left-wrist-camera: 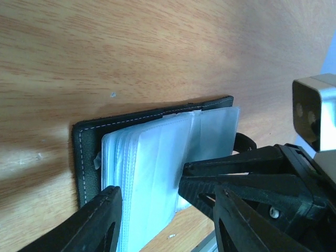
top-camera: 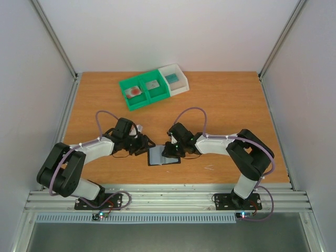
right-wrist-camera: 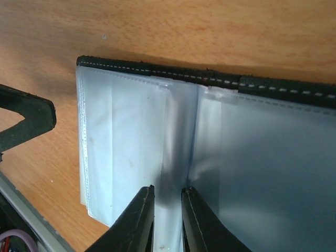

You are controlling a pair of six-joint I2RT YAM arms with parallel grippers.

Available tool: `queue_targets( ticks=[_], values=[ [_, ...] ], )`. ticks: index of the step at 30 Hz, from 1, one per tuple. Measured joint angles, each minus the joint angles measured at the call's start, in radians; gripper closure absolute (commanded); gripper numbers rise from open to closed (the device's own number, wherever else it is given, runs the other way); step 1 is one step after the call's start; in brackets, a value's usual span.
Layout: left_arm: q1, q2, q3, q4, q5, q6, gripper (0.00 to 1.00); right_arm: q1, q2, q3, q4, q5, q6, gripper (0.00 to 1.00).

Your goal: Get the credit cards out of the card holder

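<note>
Near the bench's front edge my narrowed right gripper pins the card holder, seemingly steadying it for my half-open left gripper.

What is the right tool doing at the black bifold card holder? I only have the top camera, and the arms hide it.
Observer: The right tool is nearly shut, with its tips over the centre fold of the clear plastic sleeves in the open black bifold card holder. I cannot tell whether it pinches a sleeve.
Operator: And the left tool?
Observer: The left tool is open, and the sleeve stack shows between its fingers.
Operator: Are the sleeves filled?
Observer: The ones showing in both wrist views look pale and blank. I can make out nothing inside them.
</note>
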Motion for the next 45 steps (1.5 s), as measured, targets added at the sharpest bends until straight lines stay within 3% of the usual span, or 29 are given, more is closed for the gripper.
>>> queue_targets(
  ticks=[8, 20, 45],
  values=[
    [0.000, 0.000, -0.001, 0.021, 0.020, -0.013, 0.51, 0.015, 0.001, 0.016, -0.021, 0.007, 0.002, 0.78],
    [0.000, 0.002, -0.001, 0.035, 0.037, -0.024, 0.37, 0.016, 0.003, 0.007, -0.039, 0.066, -0.009, 0.92],
    [-0.001, 0.112, -0.027, 0.245, 0.103, -0.089, 0.33, 0.016, -0.012, -0.053, 0.062, 0.066, 0.010, 0.94]
  ],
)
